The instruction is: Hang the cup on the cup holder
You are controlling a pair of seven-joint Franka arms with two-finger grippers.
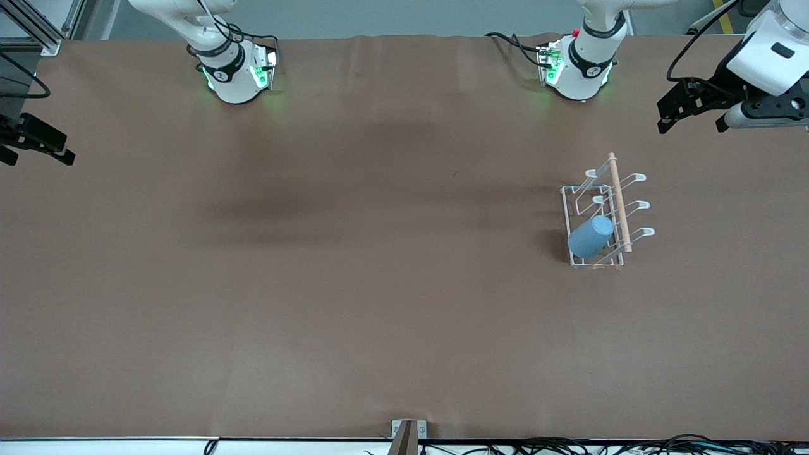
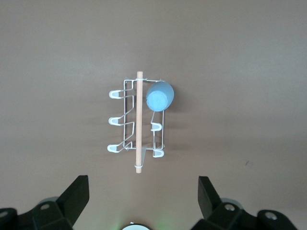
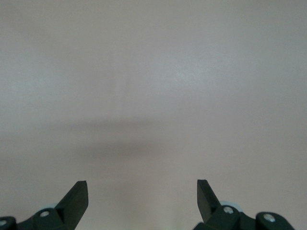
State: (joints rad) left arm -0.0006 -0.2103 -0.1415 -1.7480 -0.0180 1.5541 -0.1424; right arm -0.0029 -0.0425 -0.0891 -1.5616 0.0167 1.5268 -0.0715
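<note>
The light blue cup (image 1: 591,237) (image 2: 159,96) hangs tilted on a prong of the white wire cup holder (image 1: 618,202) (image 2: 139,120). That prong is at the holder's end nearest the front camera, on the side toward the right arm's end of the table. My left gripper (image 1: 690,121) (image 2: 142,184) is open and empty. It is up in the air over the brown table, apart from the holder, by the left arm's end. My right gripper (image 1: 36,155) (image 3: 142,184) waits open and empty over bare table at the other end.
The brown cover (image 1: 354,284) spans the whole table. The two arm bases (image 1: 235,76) (image 1: 578,69) stand along the edge farthest from the front camera. A small metal bracket (image 1: 409,433) and cables sit at the nearest edge.
</note>
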